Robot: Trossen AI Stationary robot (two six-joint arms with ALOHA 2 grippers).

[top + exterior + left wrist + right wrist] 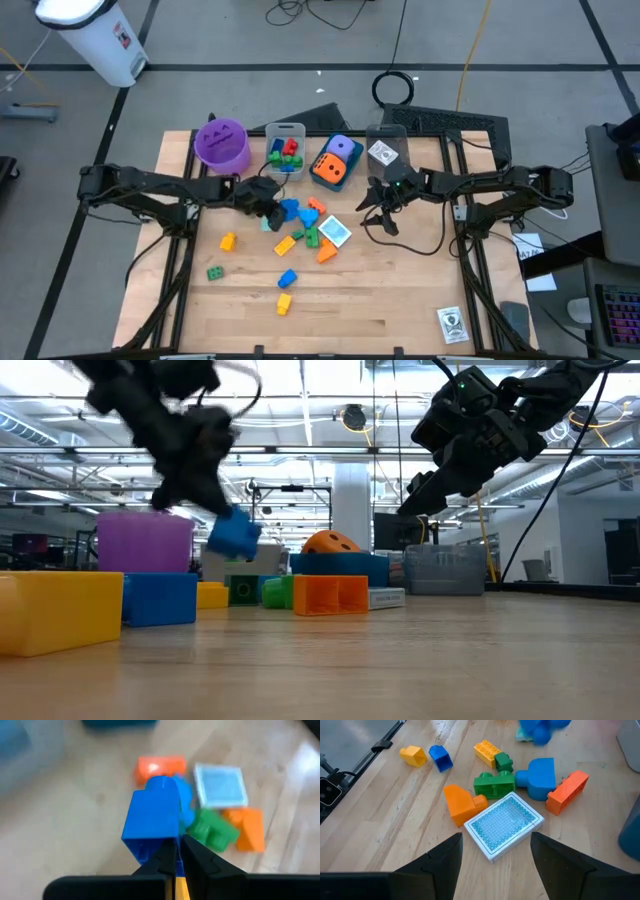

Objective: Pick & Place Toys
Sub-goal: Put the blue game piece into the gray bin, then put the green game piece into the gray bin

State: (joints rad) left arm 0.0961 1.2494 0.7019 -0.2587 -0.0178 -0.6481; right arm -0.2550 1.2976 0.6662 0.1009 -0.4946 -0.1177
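Left claw (176,851) grips blue brick (152,815) above orange brick (160,767).

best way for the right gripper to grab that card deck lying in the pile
The card deck lies flat, so come straight down and pinch across its two long edges. An orange brick touches one corner; the side facing the right gripper is clear.

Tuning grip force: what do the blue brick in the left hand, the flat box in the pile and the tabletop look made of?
Blue brick, pinched in the left hand: looks like hard moulded plastic, smooth, uniform colour, soft sheen.
Flat box: probably printed cardboard; a patterned blue face with a white border and crisp edges.
Tabletop: wood, visible grain and plank seams, light satin finish.
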